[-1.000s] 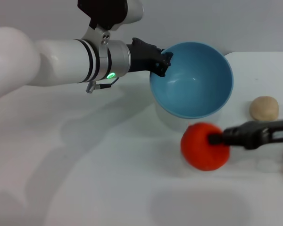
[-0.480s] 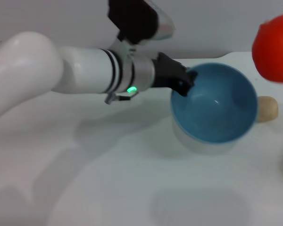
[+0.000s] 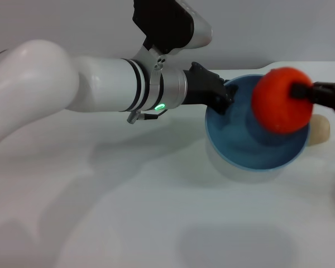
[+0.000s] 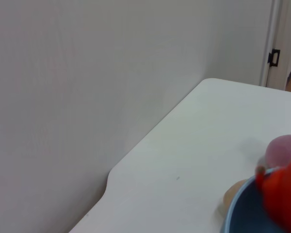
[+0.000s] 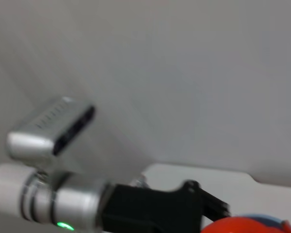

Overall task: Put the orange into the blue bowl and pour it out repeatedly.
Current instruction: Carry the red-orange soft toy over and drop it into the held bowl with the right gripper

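Head view: the left gripper [image 3: 222, 98] is pinched on the left rim of the blue bowl [image 3: 257, 159], apparently steadying it on the table [image 3: 128, 212] to receive the fruit. The right gripper [image 3: 301, 92] reaches in from the right, pressed onto the orange [image 3: 280, 100], which hangs above the bowl's right half, not yet released. A beige lump [image 3: 320, 127] lies just beyond the bowl's right side.

Left wrist view: the bowl's rim [image 4: 235, 211] and the orange [image 4: 283, 196] show at the picture's lower right corner, the beige lump [image 4: 230, 196] just beside the rim.

Right wrist view: the left gripper [image 5: 211, 206] appears beside the orange's top [image 5: 233, 225]; the right gripper's own fingers are not visible here.
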`<state>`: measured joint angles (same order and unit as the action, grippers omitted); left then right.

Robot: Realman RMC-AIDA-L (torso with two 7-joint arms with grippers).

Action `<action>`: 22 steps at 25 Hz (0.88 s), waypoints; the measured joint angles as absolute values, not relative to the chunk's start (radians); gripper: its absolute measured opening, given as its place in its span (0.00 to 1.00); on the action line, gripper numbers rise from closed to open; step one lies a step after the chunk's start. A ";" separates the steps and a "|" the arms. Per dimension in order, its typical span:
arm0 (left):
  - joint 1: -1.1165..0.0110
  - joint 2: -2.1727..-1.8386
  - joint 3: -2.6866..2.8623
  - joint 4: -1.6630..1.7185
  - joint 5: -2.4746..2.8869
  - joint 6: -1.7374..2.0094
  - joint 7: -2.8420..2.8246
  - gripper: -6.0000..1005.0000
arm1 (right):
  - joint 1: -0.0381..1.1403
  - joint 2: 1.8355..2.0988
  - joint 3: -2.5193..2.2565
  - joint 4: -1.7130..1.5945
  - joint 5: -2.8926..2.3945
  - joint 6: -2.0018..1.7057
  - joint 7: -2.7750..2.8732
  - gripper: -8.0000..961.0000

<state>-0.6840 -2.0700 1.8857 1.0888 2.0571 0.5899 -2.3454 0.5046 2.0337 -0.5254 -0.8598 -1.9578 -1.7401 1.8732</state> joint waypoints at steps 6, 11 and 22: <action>-0.684 -2.069 1.885 1.083 2.058 0.583 -2.345 0.00 | 0.543 2.043 -0.580 -0.859 -2.071 -1.674 1.885 0.07; -0.678 -2.069 1.885 1.081 2.058 0.574 -2.345 0.00 | 0.550 2.050 -0.597 -0.873 -2.079 -1.667 1.886 0.16; -0.676 -2.069 1.883 1.067 2.062 0.554 -2.345 0.00 | 0.477 2.048 -0.566 -1.026 -1.847 -1.654 1.836 0.42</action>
